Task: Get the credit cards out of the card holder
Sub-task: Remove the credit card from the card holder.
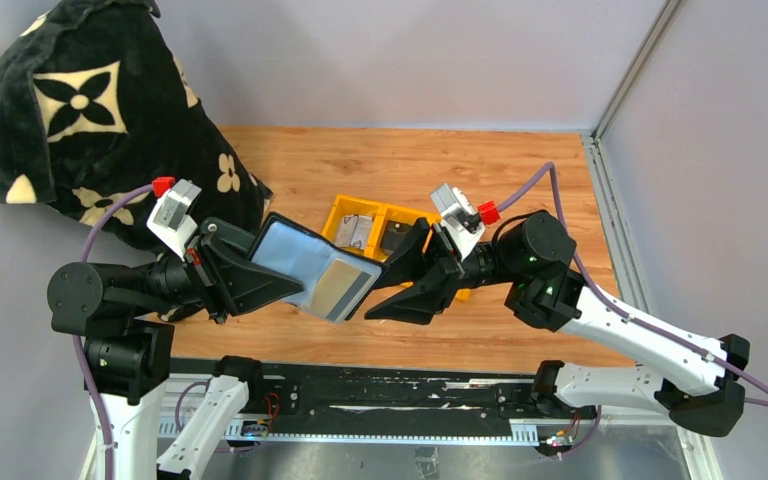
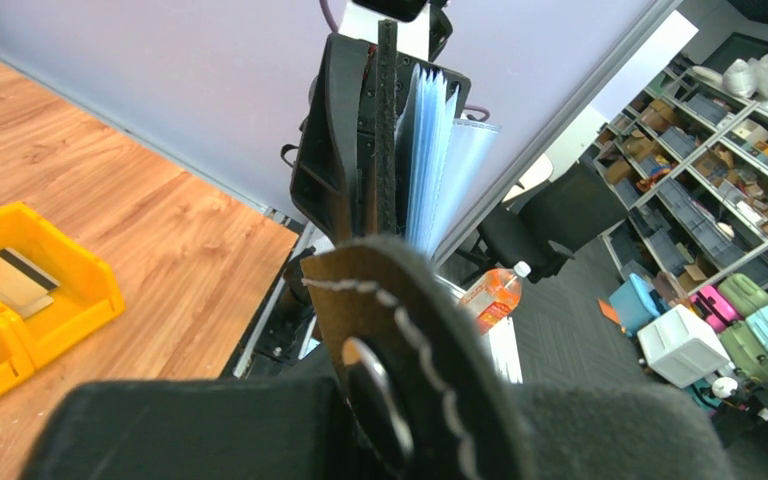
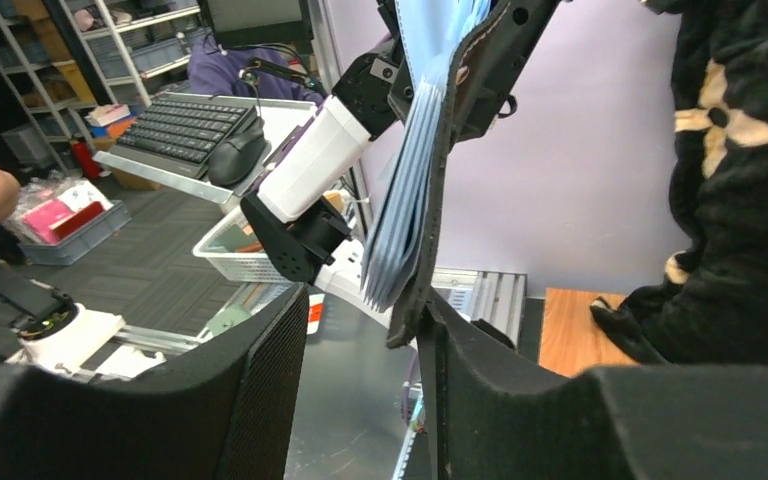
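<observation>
The black card holder hangs open above the table, its pale blue sleeves showing. A tan credit card sits in its right-hand sleeve. My left gripper is shut on the holder's left end. In the left wrist view the strap tab with its snap stands between my left gripper's jaws, and the sleeves fan out beyond. My right gripper is open at the holder's right edge. In the right wrist view the holder's black cover lies against one finger of my right gripper.
A yellow three-compartment bin stands behind the holder, with a grey card in one compartment. The left wrist view shows a card with a dark stripe in the bin. A black flowered blanket fills the back left.
</observation>
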You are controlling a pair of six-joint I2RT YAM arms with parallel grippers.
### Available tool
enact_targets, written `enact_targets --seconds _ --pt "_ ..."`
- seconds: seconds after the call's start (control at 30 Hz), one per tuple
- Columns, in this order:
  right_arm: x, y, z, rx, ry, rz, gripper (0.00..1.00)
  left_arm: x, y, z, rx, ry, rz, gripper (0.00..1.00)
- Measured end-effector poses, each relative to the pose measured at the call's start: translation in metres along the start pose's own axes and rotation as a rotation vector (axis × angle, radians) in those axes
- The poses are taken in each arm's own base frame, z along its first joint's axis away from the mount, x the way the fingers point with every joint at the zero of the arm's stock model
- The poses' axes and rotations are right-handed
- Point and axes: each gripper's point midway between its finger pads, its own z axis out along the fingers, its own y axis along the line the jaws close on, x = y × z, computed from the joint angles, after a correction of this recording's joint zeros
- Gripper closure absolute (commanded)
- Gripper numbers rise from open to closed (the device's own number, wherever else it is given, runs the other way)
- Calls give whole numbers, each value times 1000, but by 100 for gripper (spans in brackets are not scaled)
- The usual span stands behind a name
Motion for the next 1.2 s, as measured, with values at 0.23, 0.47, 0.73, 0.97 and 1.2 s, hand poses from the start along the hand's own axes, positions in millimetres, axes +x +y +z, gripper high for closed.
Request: enact_targets --seconds 0.23,0.47,0.73,0.97,1.2 --pt "9 -5 6 -12 17 32 74 0 0 0 0 0 0 100" --pt "9 -5 6 -12 16 43 84 0 0 0 0 0 1 100" --pt "8 -5 7 -13 13 53 85 0 -1 0 0 -1 1 100" --pt "2 -13 13 19 -2 86 35 0 -1 0 1 0 6 100" --pt "0 -25 16 75 -21 118 21 1 1 0 -4 3 16 100"
